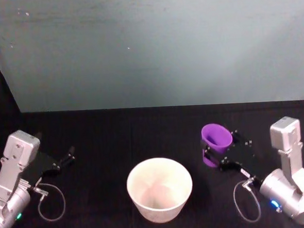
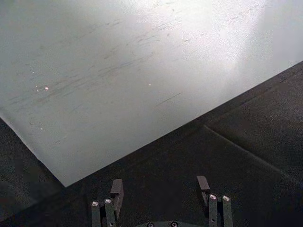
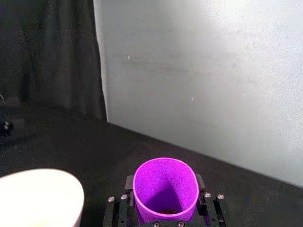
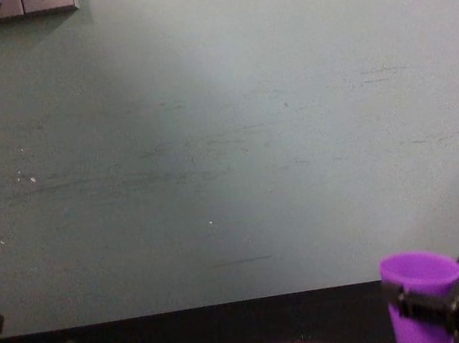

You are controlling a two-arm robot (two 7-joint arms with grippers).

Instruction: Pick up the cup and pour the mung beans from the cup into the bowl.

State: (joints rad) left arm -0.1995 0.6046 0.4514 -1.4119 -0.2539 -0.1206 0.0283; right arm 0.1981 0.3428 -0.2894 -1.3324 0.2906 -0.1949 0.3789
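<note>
Purple tapered plastic cup [image 1: 216, 136] clamped between both fingers of right gripper [image 1: 220, 150], one finger on each outer side of it, mouth open upward. Few dark specks at its bottom in right wrist view, too small to tell. Sits at 2 o'clock of wide round white bowl [image 1: 163, 209], near but not touching. Left gripper [image 1: 67, 158] at 9 o'clock of bowl, well apart, fingers spread and holding nothing, low over black table cover [image 1: 117, 131]. Pale grey-green wall [image 1: 148, 47] at 12 o'clock behind.
</note>
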